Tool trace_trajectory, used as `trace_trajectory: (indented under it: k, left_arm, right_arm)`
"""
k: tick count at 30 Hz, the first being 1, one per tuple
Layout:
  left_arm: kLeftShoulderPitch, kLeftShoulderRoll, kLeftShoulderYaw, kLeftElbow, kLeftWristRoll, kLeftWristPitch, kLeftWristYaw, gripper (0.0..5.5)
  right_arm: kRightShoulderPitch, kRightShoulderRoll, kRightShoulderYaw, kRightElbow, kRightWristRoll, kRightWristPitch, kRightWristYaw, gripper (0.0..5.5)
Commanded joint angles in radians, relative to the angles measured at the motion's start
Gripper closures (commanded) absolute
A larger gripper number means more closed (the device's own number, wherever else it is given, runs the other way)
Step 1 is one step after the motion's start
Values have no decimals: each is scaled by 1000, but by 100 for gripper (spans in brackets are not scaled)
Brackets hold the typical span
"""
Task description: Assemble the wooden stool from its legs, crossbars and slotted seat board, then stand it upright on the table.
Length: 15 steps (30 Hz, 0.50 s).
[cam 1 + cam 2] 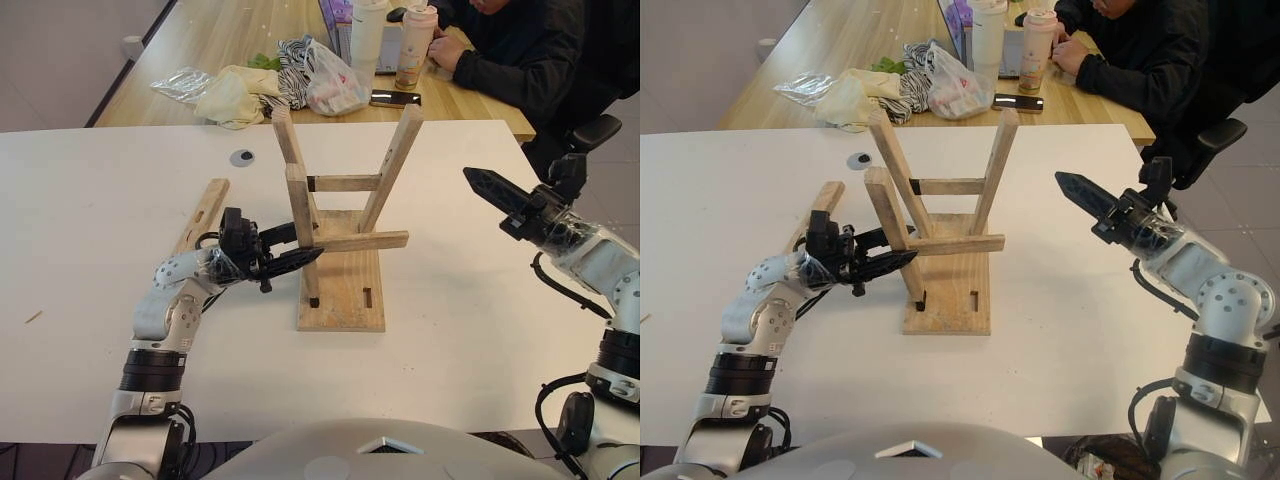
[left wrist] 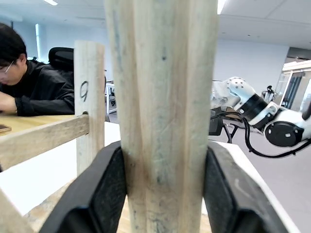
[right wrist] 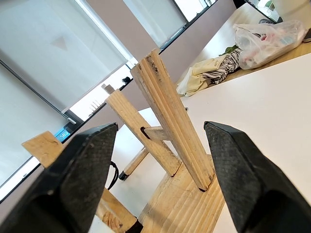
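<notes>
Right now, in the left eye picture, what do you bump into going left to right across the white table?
loose wooden leg → left gripper → upside-down stool → right gripper

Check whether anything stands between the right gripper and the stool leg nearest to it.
Nothing visible does. The open right gripper hovers at the right, with only bare table between it and the tilted right leg. The left gripper is shut on the near left leg, away from that path.
</notes>
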Motion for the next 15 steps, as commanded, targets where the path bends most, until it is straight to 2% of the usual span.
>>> trace_trajectory:
  k: [1,9,15]
  left_arm:
    - [93,69,-53,60,115,-61,-36,348]
    - [188,163,-163,182,246,-208,-74,348]
    - [160,227,-281,227,344,-183,-31,349]
  right_arm:
    - [-4,7,-1,3,-8,-6,-3,223]
    - [2,17,0,4,-21,-17,-11,223]
    - [11,30,1,-1,-29,-25,-28,223]
